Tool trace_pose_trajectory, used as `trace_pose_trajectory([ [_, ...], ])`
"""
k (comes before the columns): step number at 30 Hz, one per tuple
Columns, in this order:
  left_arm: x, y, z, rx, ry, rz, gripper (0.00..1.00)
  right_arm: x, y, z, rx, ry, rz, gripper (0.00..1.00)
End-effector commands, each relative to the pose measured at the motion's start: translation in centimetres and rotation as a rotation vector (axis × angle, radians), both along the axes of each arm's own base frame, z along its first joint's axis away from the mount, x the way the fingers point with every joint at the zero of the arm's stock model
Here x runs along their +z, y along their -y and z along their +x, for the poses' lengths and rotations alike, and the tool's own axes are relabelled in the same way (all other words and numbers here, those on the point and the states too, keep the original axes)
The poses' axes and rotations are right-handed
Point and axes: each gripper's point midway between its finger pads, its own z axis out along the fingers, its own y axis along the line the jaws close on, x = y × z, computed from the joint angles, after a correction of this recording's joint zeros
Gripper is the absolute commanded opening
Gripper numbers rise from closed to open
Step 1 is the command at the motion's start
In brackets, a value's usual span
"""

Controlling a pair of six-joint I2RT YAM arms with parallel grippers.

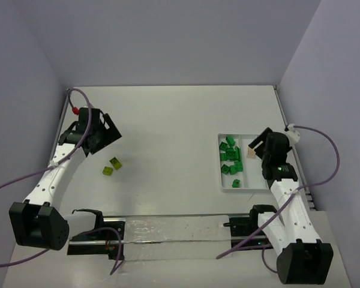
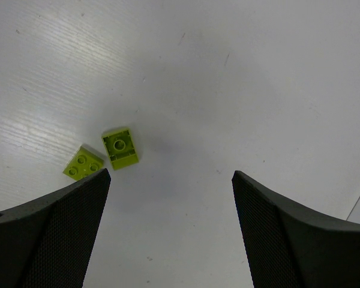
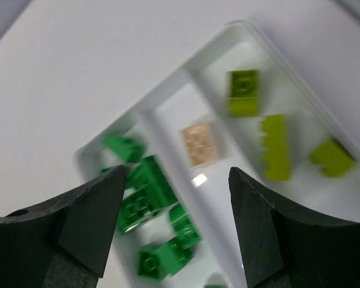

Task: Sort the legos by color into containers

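The left gripper (image 2: 171, 174) hung over the left part of the table (image 1: 180, 120), jaws spread wide with nothing between them. Two loose yellow-green bricks (image 2: 120, 147) lay on the bare surface just ahead of its left fingertip, corner toward corner (whether they touched could not be told). One sat studs up and the other showed its hollow underside. A broad stretch of bare tabletop separated them from the tray (image 3: 177, 105), which sat well apart on the right, close to the table's right edge and the side wall (image 1: 324, 90).

The right gripper (image 3: 177, 173) hovered above the tray, its fingers parted and gripping nothing. The wrist picture was somewhat blurred. Beneath it, the tray's thin dividers marked three long compartments. A heap of dark green bricks (image 3: 147, 186) filled the left one, crowding against its rim. A single peach brick (image 3: 199, 144) lay in the middle one with bare floor around it. Three sorted yellow-green pieces (image 3: 275, 147) lay spaced out in the right one, near the outer wall.
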Motion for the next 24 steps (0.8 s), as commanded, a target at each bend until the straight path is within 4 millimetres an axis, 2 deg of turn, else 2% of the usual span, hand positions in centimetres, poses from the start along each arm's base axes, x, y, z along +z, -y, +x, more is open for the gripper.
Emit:
trace_pose_trajectory([
  [1, -2.9, 0.1, 0.7, -0.014, -0.05, 0.003, 0.9, 5.7, -6.9, 3.5, 0.272, 0.132, -0.073, 0.8],
  [3, -4.2, 0.0, 0.9, 0.006, -0.069, 0.008, 0.89, 6.9, -10.4, 4.1, 0.367, 0.14, -0.085, 0.81],
  [4, -5.0, -0.2, 0.9, 0.016, -0.082, 0.012, 0.89, 6.8, -11.6, 4.4, 0.395, 0.125, -0.092, 0.81],
  [7, -7.0, -0.5, 1.3, 0.048, -0.122, 0.028, 0.87, 6.6, -13.6, 5.0, 0.441, 0.111, -0.104, 0.82],
  [9, -8.9, 0.0, 1.6, 0.056, -0.167, 0.006, 0.86, 6.2, -14.5, 5.2, 0.464, 0.099, -0.107, 0.82],
  [11, -9.8, 0.4, 1.8, 0.069, -0.186, -0.01, 0.86, 5.8, -14.6, 5.3, 0.464, 0.092, -0.11, 0.82],
  [15, -10.4, -0.3, 2.1, 0.127, -0.206, 0.014, 0.88, 5.4, -14.2, 5.0, 0.458, 0.087, -0.123, 0.84],
  [18, -10.8, -1.2, 1.6, 0.162, -0.234, 0.053, 0.92, 5.2, -14.0, 4.8, 0.454, 0.086, -0.131, 0.84],
  [24, -11.4, -2.1, 0.6, 0.192, -0.245, 0.09, 0.92, 4.8, -14.3, 4.7, 0.471, 0.083, -0.12, 0.85],
])
